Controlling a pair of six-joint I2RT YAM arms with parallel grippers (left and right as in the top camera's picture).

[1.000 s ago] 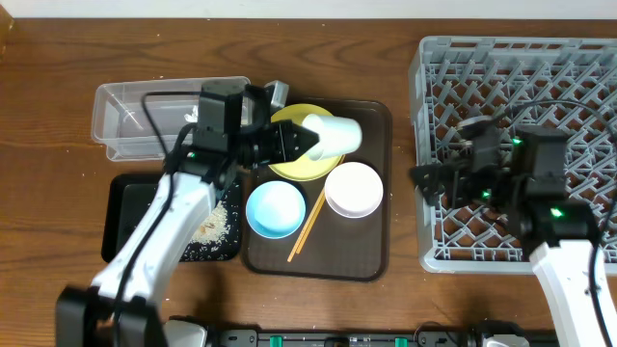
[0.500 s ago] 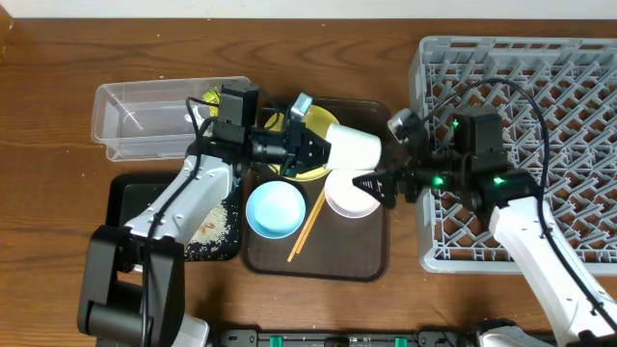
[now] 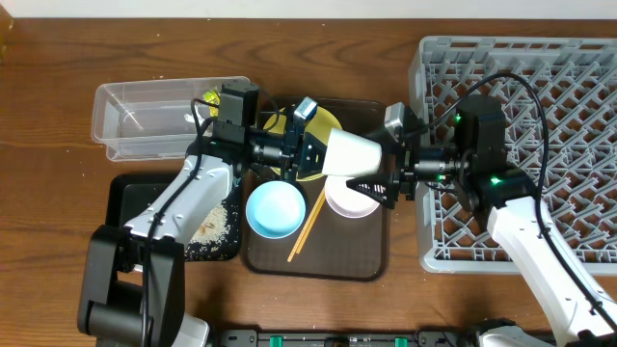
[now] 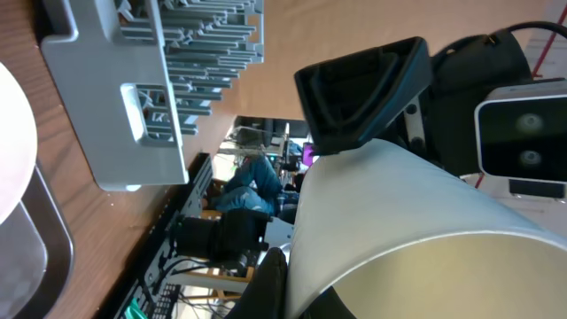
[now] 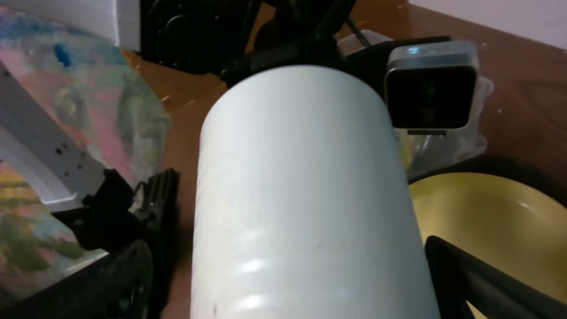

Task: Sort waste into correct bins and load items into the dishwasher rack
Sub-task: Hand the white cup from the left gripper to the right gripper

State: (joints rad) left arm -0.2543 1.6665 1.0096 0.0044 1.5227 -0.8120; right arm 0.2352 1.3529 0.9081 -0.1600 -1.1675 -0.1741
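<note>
My left gripper (image 3: 313,152) is shut on the rim of the small white cup (image 3: 352,152) and holds it on its side above the brown tray. One finger is inside the rim, one outside (image 4: 292,283). My right gripper (image 3: 371,164) is open. Its fingers stand on either side of the cup's body (image 5: 301,195), with a gap showing on the right. The yellow plate (image 3: 326,118), white bowl (image 3: 352,200), light blue bowl (image 3: 276,209) and chopsticks (image 3: 307,226) lie on the brown tray. The grey rack (image 3: 521,67) is at the right.
The clear tub (image 3: 145,116) at the back left holds the green-and-yellow wrapper (image 3: 210,98). The black tray (image 3: 120,207) in front of it holds rice crumbs (image 3: 217,224). The brown serving tray (image 3: 318,260) lies between the bins and the rack.
My left gripper has carried the cup to the right. My right gripper has come from over the rack to the left, and its open fingers now straddle the cup.
</note>
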